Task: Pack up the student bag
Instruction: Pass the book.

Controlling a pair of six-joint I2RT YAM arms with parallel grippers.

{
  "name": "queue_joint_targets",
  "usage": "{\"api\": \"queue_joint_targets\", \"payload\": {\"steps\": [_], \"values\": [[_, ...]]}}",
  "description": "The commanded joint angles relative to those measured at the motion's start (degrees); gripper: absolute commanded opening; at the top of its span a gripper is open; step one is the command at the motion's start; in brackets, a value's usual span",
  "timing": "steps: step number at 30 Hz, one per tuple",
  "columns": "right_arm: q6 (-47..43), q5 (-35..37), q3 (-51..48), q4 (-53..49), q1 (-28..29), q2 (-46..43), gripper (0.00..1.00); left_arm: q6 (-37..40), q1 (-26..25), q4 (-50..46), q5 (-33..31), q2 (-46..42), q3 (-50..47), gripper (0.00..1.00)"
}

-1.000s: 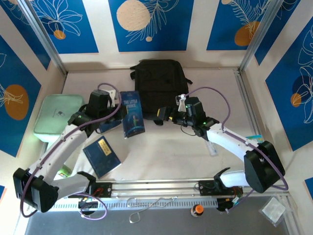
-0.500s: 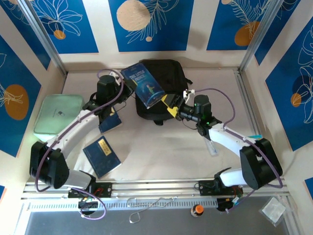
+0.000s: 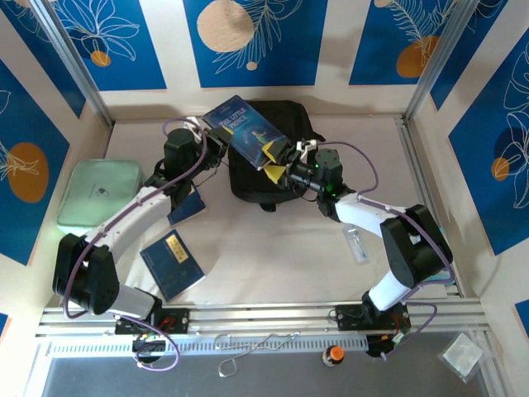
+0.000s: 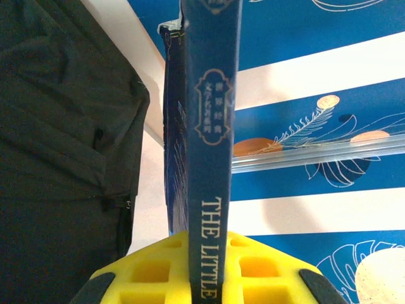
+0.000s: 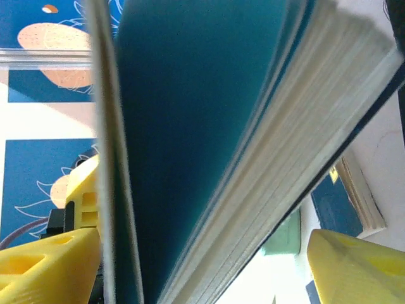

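The student bag (image 3: 285,124), a black soft backpack, lies flat at the back of the table; its fabric also shows in the left wrist view (image 4: 57,158). My left gripper (image 3: 215,142) is shut on the spine of a blue book, "The Little Prince" (image 3: 246,132), and holds it tilted in the air over the bag's left half. The spine (image 4: 209,126) stands between the yellow pads (image 4: 145,272). My right gripper (image 3: 277,165) is open at the book's lower right corner. Its yellow fingers (image 5: 44,269) stand wide on either side of the fanned pages (image 5: 297,139).
A mint-green zip case (image 3: 95,194) lies at the left wall. A second blue book (image 3: 172,263) lies front left, and another (image 3: 188,205) sits partly under the left arm. A small clear tube (image 3: 355,246) lies right of centre.
The left gripper lifted the book off the table and carried it back over the bag. The right gripper moved up and back with the book, and its fingers now straddle the book's edge.
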Motion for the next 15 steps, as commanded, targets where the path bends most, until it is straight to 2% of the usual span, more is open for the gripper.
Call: {"api": "queue_joint_targets", "payload": {"steps": [1, 5, 9, 11, 13, 15], "values": [[2.7, 2.1, 2.1, -1.0, 0.8, -0.2, 0.82, -1.5, 0.4, 6.3, 1.4, -0.2, 0.3, 0.0], [3.3, 1.6, 2.3, -0.1, 0.2, -0.2, 0.73, -1.6, 0.4, 5.6, 1.3, -0.3, 0.0, 0.0], [2.9, 1.5, 1.8, 1.5, -0.4, -0.6, 0.53, -1.3, 0.4, 3.7, 1.4, -0.5, -0.6, 0.0], [2.1, 1.4, 1.6, 1.8, -0.8, -1.2, 0.4, -1.0, 0.4, 3.1, 1.7, -0.7, -1.3, 0.0], [0.5, 1.0, 1.7, 1.2, -1.2, -2.0, 0.27, -0.4, 0.5, 2.4, 2.5, -0.7, -1.9, 0.08], [-1.9, 1.0, 1.9, -1.5, -1.8, -3.3, 0.18, 1.0, 0.6, 1.3, 3.6, -0.4, -2.2, 0.21]]}}
